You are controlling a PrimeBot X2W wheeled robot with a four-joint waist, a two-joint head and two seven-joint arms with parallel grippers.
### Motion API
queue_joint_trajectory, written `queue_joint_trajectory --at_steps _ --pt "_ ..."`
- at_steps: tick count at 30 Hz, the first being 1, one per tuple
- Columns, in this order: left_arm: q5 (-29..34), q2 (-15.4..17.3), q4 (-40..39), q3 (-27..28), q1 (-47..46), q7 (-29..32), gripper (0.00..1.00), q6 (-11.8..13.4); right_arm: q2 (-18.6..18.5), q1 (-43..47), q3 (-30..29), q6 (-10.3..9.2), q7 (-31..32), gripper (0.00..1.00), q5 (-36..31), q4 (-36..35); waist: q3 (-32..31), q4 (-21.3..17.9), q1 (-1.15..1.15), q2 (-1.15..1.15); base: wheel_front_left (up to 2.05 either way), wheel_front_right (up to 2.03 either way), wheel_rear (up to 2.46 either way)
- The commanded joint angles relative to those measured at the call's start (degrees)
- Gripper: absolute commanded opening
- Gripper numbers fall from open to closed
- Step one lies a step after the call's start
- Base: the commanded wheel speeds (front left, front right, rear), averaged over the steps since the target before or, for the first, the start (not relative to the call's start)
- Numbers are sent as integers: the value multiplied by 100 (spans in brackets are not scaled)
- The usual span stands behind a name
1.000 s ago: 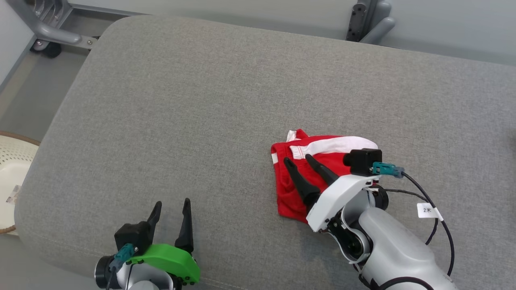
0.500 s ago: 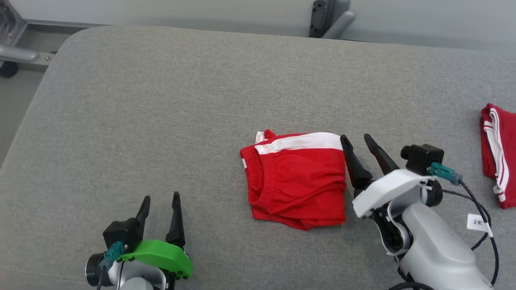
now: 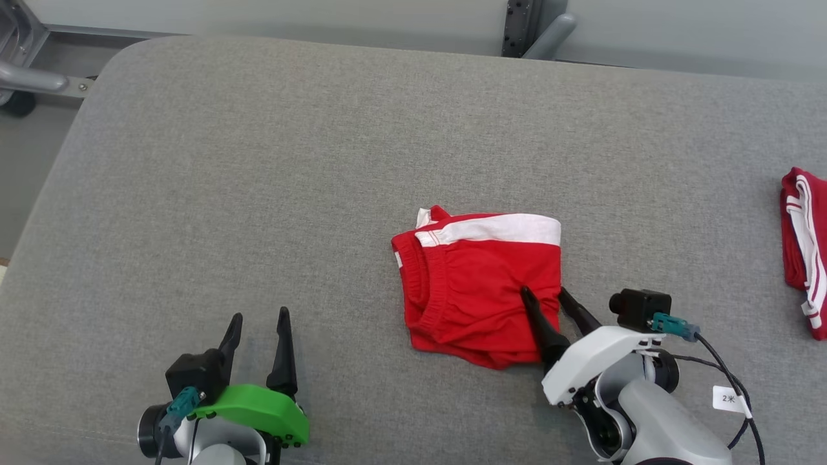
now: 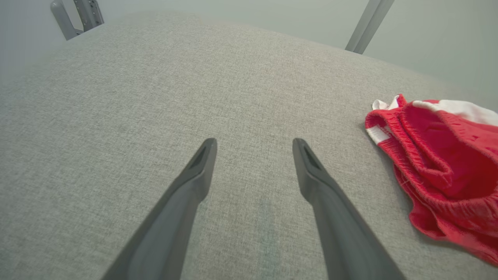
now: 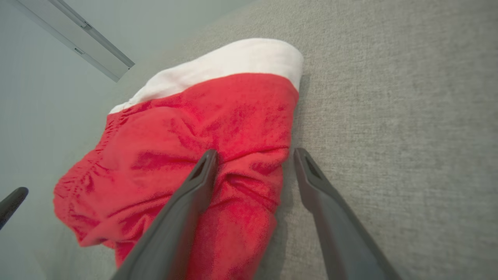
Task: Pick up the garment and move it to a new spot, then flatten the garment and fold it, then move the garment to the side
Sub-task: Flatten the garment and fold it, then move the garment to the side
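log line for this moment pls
garment: folded, lying on cushion | right gripper: open, straddling garment's right edge | left gripper: open, over bare cushion | second red garment: far right

A grey fabric pad (image 3: 258, 161) with rounded corners sits before a pale wall (image 3: 258, 13), grey floor (image 3: 26, 168) at left

Garment (image 3: 478, 284) on cushion (image 3: 258, 161); right end effector (image 3: 543, 292) at its near-right corner; second garment (image 3: 804, 252) far right, well apart.
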Motion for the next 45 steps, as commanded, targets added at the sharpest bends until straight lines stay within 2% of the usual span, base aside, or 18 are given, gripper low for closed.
queue_joint_trajectory --at_steps 1,2,3,4,5,9,12,24,29,33,38,45 --pt "36 19 -6 32 9 4 100 -15 8 -67 44 0 27 100 62 45 9 76 0 1 0 0 0" --pt "51 19 -18 48 -7 4 100 -13 25 -93 96 0 67 100 114 112 8 94 0 1 0 0 0" --pt "61 19 -27 60 -22 4 100 -14 42 -115 136 0 84 66 180 152 8 106 0 1 0 0 0" --pt "77 19 -37 64 -40 4 100 -17 44 -144 176 0 75 15 216 179 9 111 0 1 0 0 0" --pt "83 19 -52 62 -59 4 100 -16 46 -177 224 0 58 0 236 205 6 108 0 1 0 0 0" --pt "142 19 -120 80 -22 4 100 -9 -29 -293 252 0 -74 0 197 250 -89 -78 0 1 0 0 0" --pt "197 18 -132 149 122 4 100 -28 -8 -301 259 0 -120 0 197 278 -203 -467 0 1 0 0 0" --pt "306 19 -267 87 16 4 100 -110 -11 -195 351 0 -151 0 142 268 -284 -2786 0 1 0 0 0" --pt "335 19 -290 -6 -34 5 100 -134 -15 -144 466 0 -146 0 128 192 -225 -3609 0 1 0 0 0" --pt "391 20 -288 -64 -111 5 100 -173 -12 -114 586 0 -146 0 154 148 -115 -3822 0 1 0 0 0" --pt "512 24 -328 -97 -199 5 100 -200 -11 -194 641 0 -146 0 147 98 35 -3784 0 1 0 0 0" --pt "642 26 -367 -43 -276 5 100 -280 -149 -494 798 0 -146 0 -94 -41 297 -3324 0 1 0 0 0"
